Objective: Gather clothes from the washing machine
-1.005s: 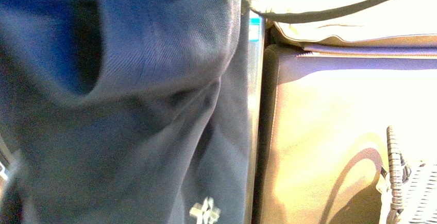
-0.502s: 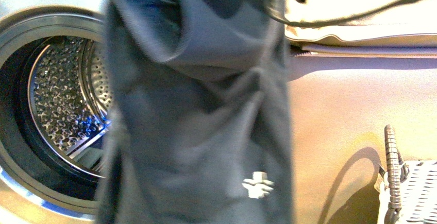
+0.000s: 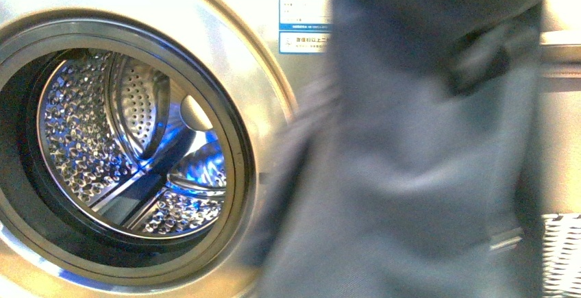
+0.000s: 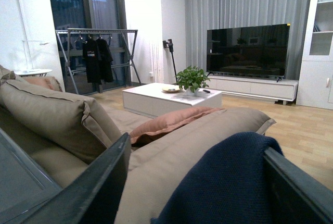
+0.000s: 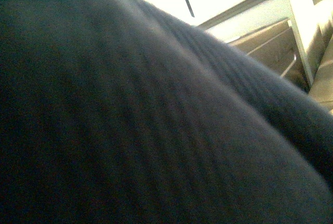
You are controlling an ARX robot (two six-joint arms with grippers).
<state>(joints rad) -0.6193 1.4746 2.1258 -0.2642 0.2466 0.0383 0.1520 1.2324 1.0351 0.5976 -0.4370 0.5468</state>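
Note:
The washing machine (image 3: 270,106) fills the left of the front view, its round mouth uncovered and the perforated steel drum (image 3: 130,154) showing no garment inside. The clothes (image 3: 425,168), a dark navy garment, hang blurred at the right of that view, outside the machine. The same clothes (image 5: 145,120) fill the right wrist view and hide my right gripper's fingers, which are shut on them. My left gripper (image 4: 196,145) is open and points over a sofa. A navy knit cloth (image 4: 229,182) lies between its fingers (image 4: 99,187), against the one on the other side.
Blue-white labels (image 3: 305,10) sit on the washer's front above the mouth. A woven basket (image 3: 563,253) peeks out at the lower right behind the garment. The left wrist view shows a beige sofa (image 4: 171,156), a coffee table (image 4: 166,96), a television (image 4: 247,49) and a clothes rack (image 4: 96,57).
The clothes have swung from the left and middle of the front view to the right. The washer's mouth, drum and labels are uncovered, and the sofa behind is now hidden.

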